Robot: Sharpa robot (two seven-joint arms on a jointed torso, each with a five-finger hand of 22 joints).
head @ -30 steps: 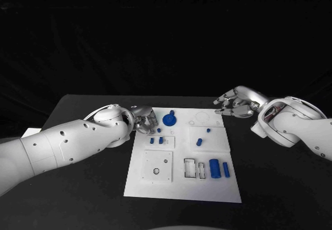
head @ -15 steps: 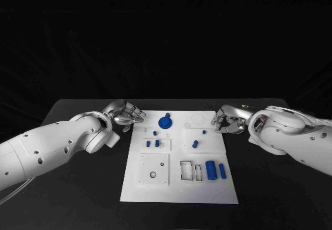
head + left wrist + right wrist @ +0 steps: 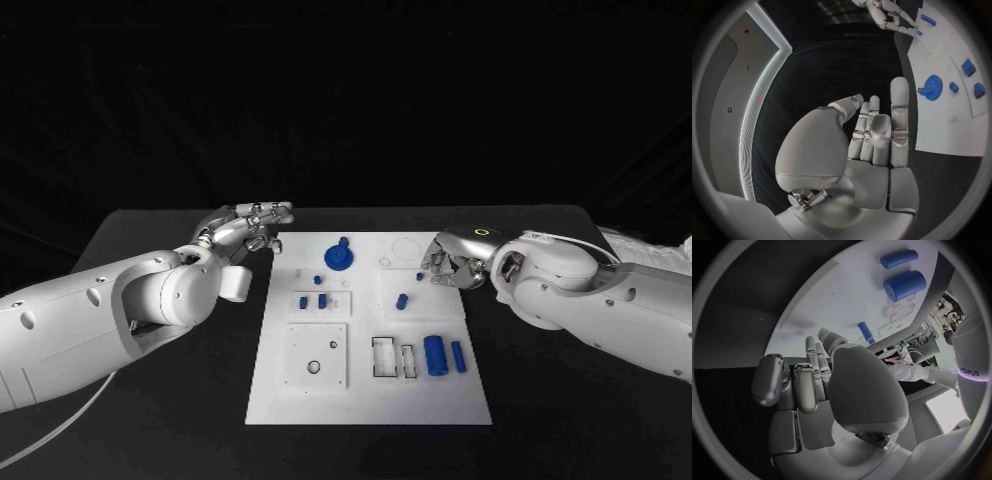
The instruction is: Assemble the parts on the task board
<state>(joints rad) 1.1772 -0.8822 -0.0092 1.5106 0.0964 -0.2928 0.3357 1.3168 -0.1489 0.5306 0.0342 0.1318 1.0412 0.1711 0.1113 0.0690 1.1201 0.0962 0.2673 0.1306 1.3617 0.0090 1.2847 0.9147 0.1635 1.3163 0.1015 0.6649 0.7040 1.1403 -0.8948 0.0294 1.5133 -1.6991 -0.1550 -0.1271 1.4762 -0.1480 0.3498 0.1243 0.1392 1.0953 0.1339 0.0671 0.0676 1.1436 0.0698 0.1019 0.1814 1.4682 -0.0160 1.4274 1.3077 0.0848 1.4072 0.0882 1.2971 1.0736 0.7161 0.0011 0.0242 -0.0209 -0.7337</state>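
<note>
The white task board lies in the middle of the table. A blue gear stands near its far edge, and several small blue pegs lie below it. Two blue cylinders lie side by side at the near right. My left hand hovers just off the board's far left corner, fingers stretched out and holding nothing; its wrist view shows the hand beside the gear. My right hand hangs over the board's right edge, fingers loosely bent and empty, near a small peg. The right wrist view shows this hand, the cylinders and a peg.
The board carries a square plate with a round hole at the near left and rectangular slots beside the cylinders. Black table surrounds the board on all sides.
My left hand has drawn away from the gear, out past the board's far left corner. My right hand has come in from the far right to the board's right edge.
</note>
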